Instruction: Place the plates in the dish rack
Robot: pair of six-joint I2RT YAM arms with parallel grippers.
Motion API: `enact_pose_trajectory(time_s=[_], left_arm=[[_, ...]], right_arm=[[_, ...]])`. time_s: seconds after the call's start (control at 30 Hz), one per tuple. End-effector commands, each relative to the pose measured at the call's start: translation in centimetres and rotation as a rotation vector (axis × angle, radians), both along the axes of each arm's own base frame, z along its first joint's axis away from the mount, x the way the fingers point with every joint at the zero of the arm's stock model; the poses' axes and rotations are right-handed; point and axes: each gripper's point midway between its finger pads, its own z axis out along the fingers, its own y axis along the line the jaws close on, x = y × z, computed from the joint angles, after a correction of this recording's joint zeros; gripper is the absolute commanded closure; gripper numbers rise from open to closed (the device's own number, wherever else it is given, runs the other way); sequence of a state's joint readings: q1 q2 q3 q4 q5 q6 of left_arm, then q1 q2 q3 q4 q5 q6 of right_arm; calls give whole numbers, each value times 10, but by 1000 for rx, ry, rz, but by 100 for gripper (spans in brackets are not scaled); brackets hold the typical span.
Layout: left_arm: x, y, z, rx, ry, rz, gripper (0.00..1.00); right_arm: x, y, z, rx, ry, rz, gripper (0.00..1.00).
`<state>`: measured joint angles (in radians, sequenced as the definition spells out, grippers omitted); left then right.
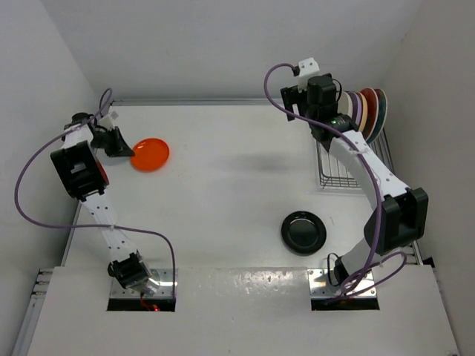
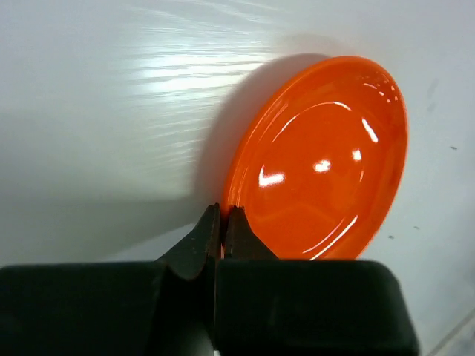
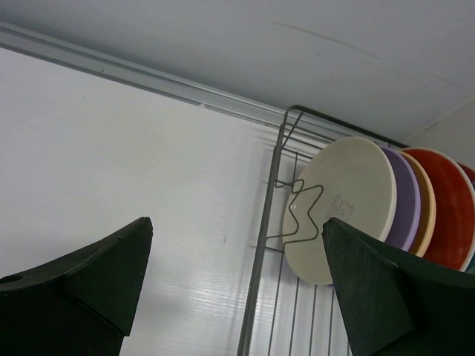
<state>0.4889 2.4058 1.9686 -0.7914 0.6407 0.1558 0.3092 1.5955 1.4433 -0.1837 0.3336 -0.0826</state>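
Observation:
A small orange plate (image 1: pixel 151 154) lies at the far left of the table. My left gripper (image 1: pixel 126 147) is shut on its near rim; in the left wrist view the fingertips (image 2: pixel 236 216) pinch the edge of the orange plate (image 2: pixel 326 156), which is tilted over its shadow. A small black plate (image 1: pixel 303 231) lies flat on the table right of centre. The dish rack (image 1: pixel 335 176) stands at the far right with several plates (image 1: pixel 365 111) upright in it. My right gripper (image 1: pixel 320 111) hovers open and empty beside the rack's left edge (image 3: pixel 266 245). It faces the cream plate (image 3: pixel 349 200), with the lavender (image 3: pixel 409 200), yellow (image 3: pixel 426 211) and red (image 3: pixel 449 208) plates behind.
White walls close in the table at the back and on both sides. A metal rail (image 3: pixel 148 74) runs along the back edge. The right arm's forearm (image 1: pixel 364 159) stretches over the near part of the rack.

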Motion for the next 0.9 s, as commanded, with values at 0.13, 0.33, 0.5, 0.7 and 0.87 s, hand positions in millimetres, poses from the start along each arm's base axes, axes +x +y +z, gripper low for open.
enact_pose_trajectory(time_s=[0.13,0.33,0.5,0.7,0.87], left_arm=[[-11,-105,-10,-207,23,-271,100],[-17,-197,76,-247,-198,-611,100],[-44,-283,122,-240,-399,-974,100],[-62,-337,155,-268,-476,-1104,100],[-59,-346,182,-287,-544,-1098,100]], right_arm=[[-4,49,-7,158,10,122,6],[-45,162,-82,359,299,583,6],[-53,225,-117,494,480,751,1],[-53,252,-132,558,568,857,3],[-68,253,-148,623,640,849,52]])
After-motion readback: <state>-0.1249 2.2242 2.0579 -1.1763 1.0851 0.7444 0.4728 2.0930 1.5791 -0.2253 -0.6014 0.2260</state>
